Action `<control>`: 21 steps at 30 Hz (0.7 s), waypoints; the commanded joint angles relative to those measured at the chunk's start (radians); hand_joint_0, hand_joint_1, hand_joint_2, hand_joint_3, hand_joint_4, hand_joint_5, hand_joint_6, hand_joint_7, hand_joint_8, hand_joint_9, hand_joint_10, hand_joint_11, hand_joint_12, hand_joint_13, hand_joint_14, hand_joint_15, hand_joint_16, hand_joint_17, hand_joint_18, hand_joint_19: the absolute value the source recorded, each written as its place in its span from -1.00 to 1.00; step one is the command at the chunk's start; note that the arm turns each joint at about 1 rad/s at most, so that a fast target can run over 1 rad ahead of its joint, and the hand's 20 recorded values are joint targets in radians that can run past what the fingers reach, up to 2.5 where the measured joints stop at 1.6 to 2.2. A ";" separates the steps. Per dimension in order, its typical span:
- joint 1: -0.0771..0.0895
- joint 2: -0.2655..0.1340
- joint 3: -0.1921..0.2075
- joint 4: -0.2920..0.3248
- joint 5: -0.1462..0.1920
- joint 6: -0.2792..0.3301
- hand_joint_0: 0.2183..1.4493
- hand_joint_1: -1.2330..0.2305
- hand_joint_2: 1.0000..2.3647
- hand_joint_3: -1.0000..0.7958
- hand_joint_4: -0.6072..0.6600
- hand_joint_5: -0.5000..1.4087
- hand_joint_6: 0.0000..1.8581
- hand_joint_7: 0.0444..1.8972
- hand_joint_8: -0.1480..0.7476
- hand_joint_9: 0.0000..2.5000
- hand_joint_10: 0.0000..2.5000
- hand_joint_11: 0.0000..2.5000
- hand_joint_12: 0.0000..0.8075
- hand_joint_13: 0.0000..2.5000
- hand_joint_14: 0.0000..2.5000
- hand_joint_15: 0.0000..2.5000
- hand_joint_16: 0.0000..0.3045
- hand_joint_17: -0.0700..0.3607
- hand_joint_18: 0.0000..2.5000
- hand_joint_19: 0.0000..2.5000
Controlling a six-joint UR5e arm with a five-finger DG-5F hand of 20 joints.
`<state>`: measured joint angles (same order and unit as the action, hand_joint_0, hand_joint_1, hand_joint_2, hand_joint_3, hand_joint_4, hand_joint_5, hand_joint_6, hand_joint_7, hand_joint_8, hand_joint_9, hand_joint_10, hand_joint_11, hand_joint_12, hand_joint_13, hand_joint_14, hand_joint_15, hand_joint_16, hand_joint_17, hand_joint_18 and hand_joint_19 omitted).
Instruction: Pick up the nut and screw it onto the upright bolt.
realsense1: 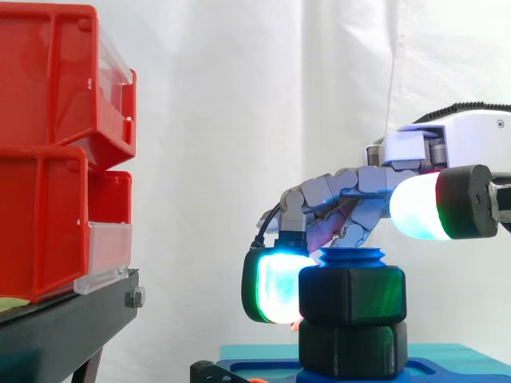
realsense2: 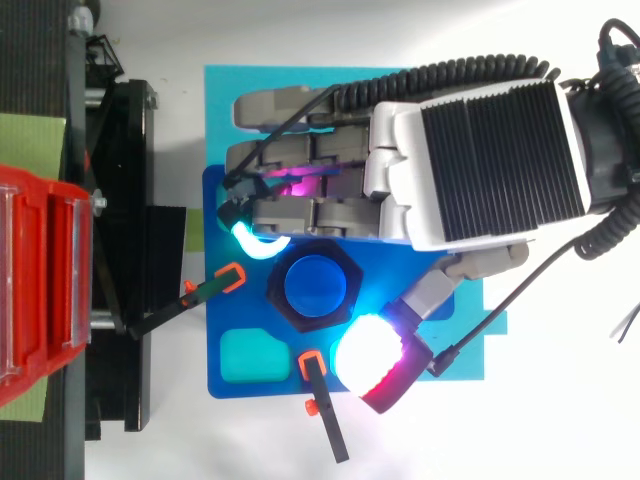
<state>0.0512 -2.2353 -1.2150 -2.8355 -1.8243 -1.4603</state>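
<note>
Curling over the upright bolt [realsense2: 318,287], the robot hand [realsense2: 470,160] is not clamping on the nut [realsense1: 351,295], one glowing fingertip [realsense1: 275,287] beside it, the nut sitting lower than the thumb on the bolt's vertical axis.

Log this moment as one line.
hand over blue bolt | upper nut on bolt, directly above lower nut | grasp: none

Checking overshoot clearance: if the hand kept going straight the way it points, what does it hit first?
Most likely the black stand under the red bins: the hand points toward it, and the side view puts its lowest part about level with the stand's top. Depth is unclear.
</note>
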 commanded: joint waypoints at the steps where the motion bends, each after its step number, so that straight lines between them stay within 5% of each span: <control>1: -0.004 0.000 0.000 -0.001 -0.003 0.000 -0.57 0.51 -1.00 -0.44 0.31 -0.50 -0.46 0.48 0.01 -0.25 -1.00 -1.00 -0.26 -0.55 -1.00 -1.00 -0.82 -0.38 -0.86 -1.00; 14: -0.007 0.000 0.000 0.001 -0.006 0.000 -0.55 0.50 -1.00 -0.44 0.32 -0.49 -0.46 0.53 0.01 -0.22 -1.00 -1.00 -0.29 -0.51 -1.00 -1.00 -0.82 -0.39 -0.81 -1.00; 21: -0.007 0.000 0.000 0.008 -0.007 0.001 -0.56 0.49 -1.00 -0.44 0.36 -0.54 -0.46 0.17 -0.01 -0.24 -1.00 -1.00 -0.27 -0.51 -1.00 -1.00 -0.82 -0.39 -0.81 -1.00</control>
<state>0.0445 -2.2351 -1.2148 -2.8308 -1.8315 -1.4590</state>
